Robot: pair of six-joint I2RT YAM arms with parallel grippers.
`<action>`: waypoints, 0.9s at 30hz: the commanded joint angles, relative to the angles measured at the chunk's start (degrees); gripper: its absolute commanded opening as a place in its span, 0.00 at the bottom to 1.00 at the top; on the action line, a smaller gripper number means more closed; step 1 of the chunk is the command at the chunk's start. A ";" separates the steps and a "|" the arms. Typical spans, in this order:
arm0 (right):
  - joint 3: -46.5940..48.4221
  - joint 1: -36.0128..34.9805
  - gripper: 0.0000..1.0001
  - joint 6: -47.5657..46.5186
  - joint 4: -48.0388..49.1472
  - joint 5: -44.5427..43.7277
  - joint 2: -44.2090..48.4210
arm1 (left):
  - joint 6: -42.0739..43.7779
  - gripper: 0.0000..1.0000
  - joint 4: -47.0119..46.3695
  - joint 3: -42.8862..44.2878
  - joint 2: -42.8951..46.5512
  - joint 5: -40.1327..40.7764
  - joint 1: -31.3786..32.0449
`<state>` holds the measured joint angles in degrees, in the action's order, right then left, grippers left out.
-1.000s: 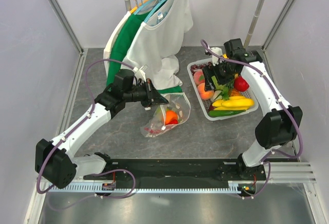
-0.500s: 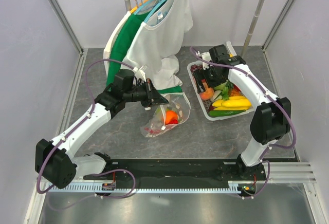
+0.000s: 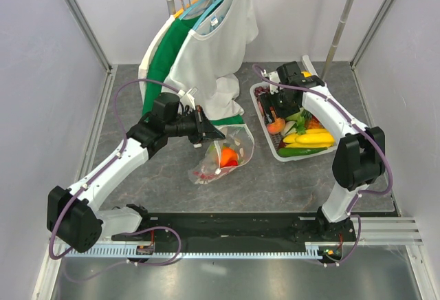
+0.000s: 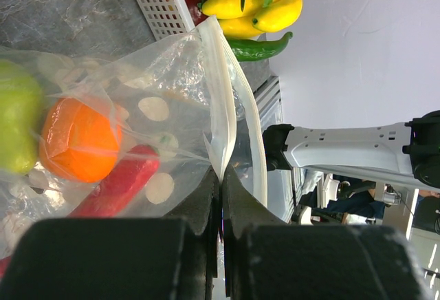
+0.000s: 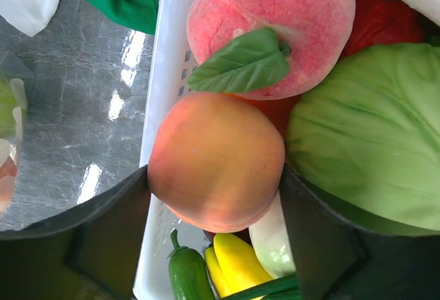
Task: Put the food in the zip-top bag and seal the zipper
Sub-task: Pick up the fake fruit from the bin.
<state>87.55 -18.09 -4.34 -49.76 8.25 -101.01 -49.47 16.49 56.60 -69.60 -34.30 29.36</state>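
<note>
The clear dotted zip-top bag (image 3: 230, 150) lies mid-table; my left gripper (image 3: 212, 133) is shut on its mouth edge, just beside the pale zipper strip (image 4: 221, 100), holding it up. In the left wrist view the bag (image 4: 172, 93) holds an orange fruit (image 4: 79, 142), a green apple (image 4: 15, 124) and a red chili (image 4: 117, 184). My right gripper (image 3: 275, 116) is down in the white basket (image 3: 273, 150). Its fingers (image 5: 103, 238) press both sides of an orange peach (image 5: 215, 159), which still rests among the other food.
The basket (image 5: 161, 73) also holds a pink peach with a leaf (image 5: 289, 18), a green cabbage (image 5: 371, 128), yellow peppers (image 3: 313, 137) and a green chili (image 5: 185, 276). White and green garments (image 3: 206, 59) hang from a rack behind the bag. A rack pole (image 3: 344, 18) stands behind the basket.
My right gripper has moved left across the basket and come down around the orange peach. The left gripper and the bag have not moved.
</note>
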 commanded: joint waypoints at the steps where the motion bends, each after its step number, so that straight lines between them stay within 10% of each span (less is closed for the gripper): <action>1: 1.04 -0.46 0.73 1.70 -0.51 2.82 0.72 | 1.75 0.02 -0.06 0.27 -0.01 1.08 -0.36; 16: 5.61 4.73 0.52 -1.64 -5.96 6.86 8.64 | 2.63 0.02 0.47 0.53 -0.44 1.61 -0.27; 27: 12.48 3.06 0.49 3.00 -4.66 38.66 16.45 | 2.37 0.02 0.82 1.85 -1.85 1.26 -0.27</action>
<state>97.10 -13.72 -4.64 -56.82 30.96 -89.17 -48.31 17.43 56.62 -70.57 -33.19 29.36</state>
